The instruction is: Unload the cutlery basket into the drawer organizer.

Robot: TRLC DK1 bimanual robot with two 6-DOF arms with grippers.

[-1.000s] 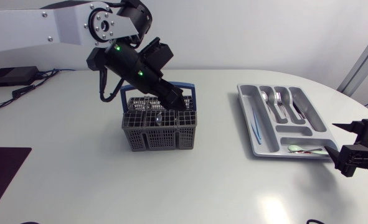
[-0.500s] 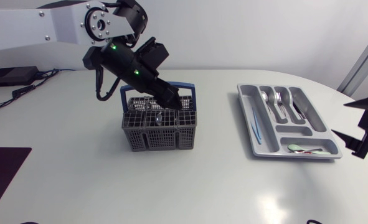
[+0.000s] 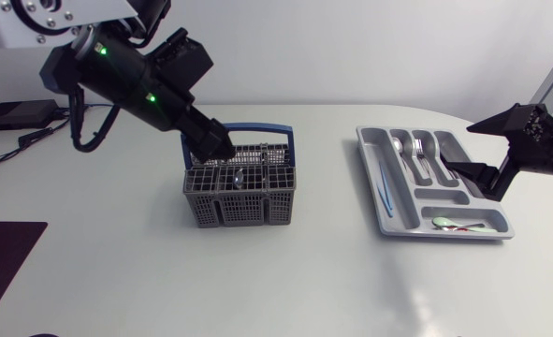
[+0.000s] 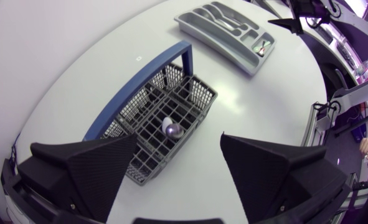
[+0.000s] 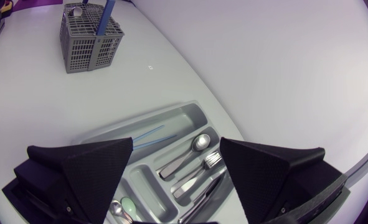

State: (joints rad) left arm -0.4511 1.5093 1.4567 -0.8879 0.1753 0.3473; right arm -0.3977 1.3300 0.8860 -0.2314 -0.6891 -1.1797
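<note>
The grey basket (image 3: 241,197) stands on the white tabletop (image 3: 295,276) a little left of its middle, nearer the far edge than the near one. The left claw (image 3: 216,148) hangs just over the basket's far left corner, its fingers well apart and gripping nothing. In its wrist view the basket lies below and ahead, framed between the two fingers, with the blue handle (image 4: 143,84) upright along one long side and a spoon (image 4: 172,129) standing bowl-up in a middle cell. The organizer (image 3: 400,208) lies flat toward the tabletop's right edge, well apart from the basket. The right claw (image 3: 458,147) hovers over the organizer's right side, fingers spread wide and not touching anything. From its wrist view the organizer sits directly under the claw. Silver cutlery (image 5: 196,165) lies lengthwise in the middle long compartments, and thin blue sticks (image 5: 147,134) lie in the outer long one on the basket's side.
</note>
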